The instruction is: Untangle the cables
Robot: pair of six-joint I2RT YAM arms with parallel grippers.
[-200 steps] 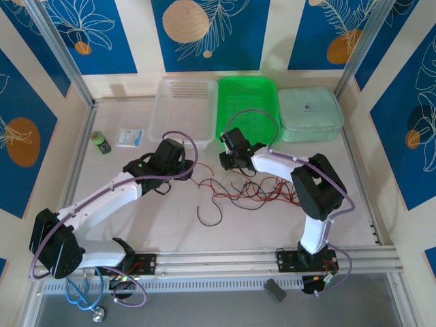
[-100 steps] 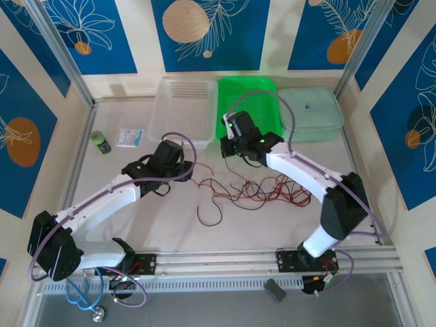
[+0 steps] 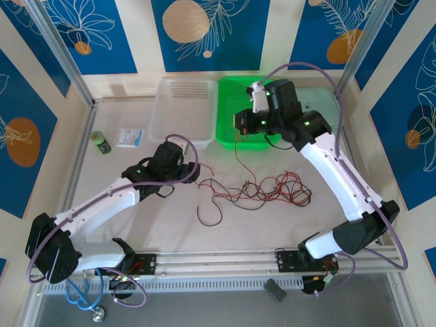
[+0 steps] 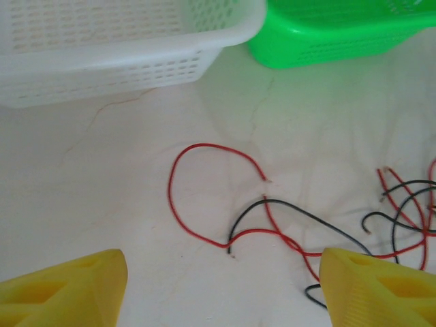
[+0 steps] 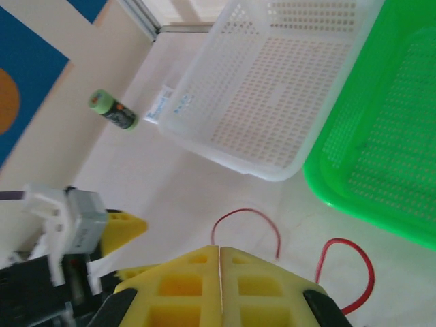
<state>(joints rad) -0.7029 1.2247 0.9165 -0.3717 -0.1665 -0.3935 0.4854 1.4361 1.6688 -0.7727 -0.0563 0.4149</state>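
Right tool (image 3: pixel 244 127), clenched on one red wire (image 3: pixel 238 153), hangs over the green basket (image 3: pixel 235 139); lift slowly so it slides free. Left tool (image 4: pixel 221 286) released, the cables (image 3: pixel 262 191) at its three o'clock on the table (image 3: pixel 136 225).
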